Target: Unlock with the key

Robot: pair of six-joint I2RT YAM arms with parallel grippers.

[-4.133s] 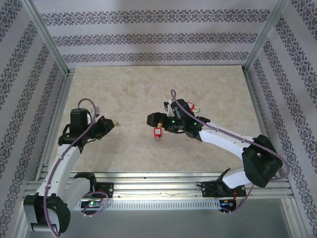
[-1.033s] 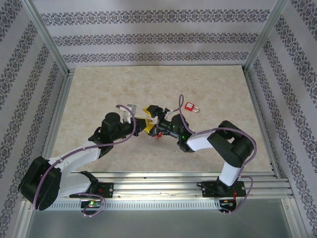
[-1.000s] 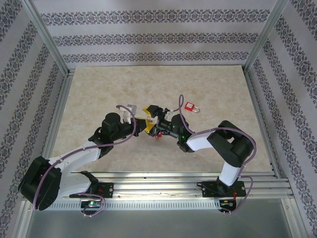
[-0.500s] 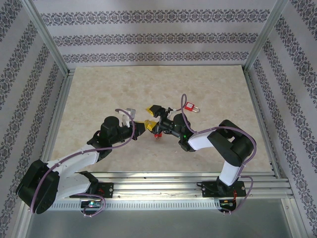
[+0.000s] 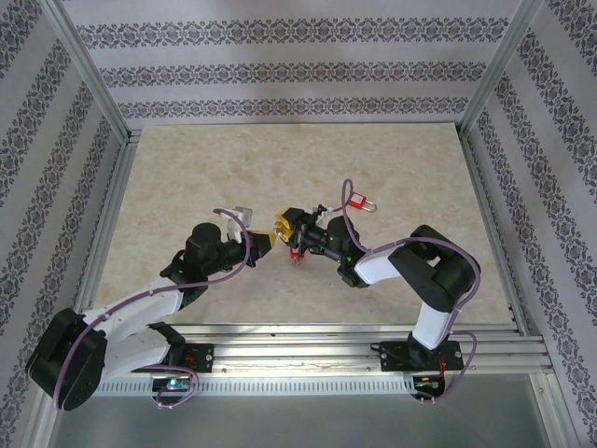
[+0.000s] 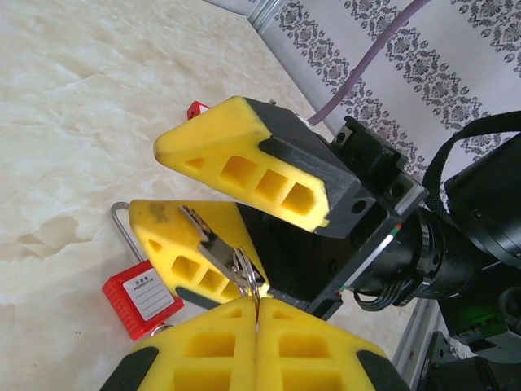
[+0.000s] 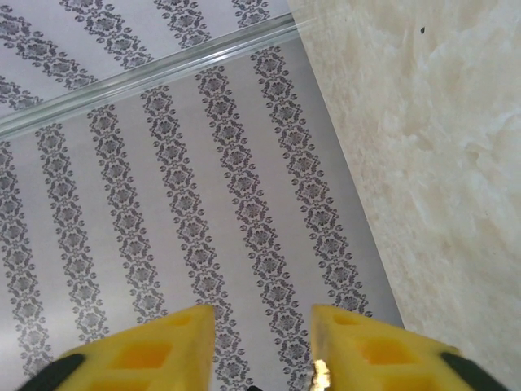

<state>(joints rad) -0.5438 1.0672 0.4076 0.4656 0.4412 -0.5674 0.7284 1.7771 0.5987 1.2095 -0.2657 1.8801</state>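
Left end effector pinched shut on the key. Right end effector partly open and closing, holding nothing. Padlock lies loose on the bench just below. Risk imo: w/ the padlock unheld, the key shoves it away or slips.

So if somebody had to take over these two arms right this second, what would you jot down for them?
The left hand is shut, pinching the key by its ring end.
The right hand is open and holds nothing; the key's blade is by its lower finger.
The red padlock lies on the table under the right hand; a second red padlock lies farther back.
Done: key in hand and brought near the lock.
Left: the key is not in the padlock yet; probably the right hand should grip the key, then key in and turn.
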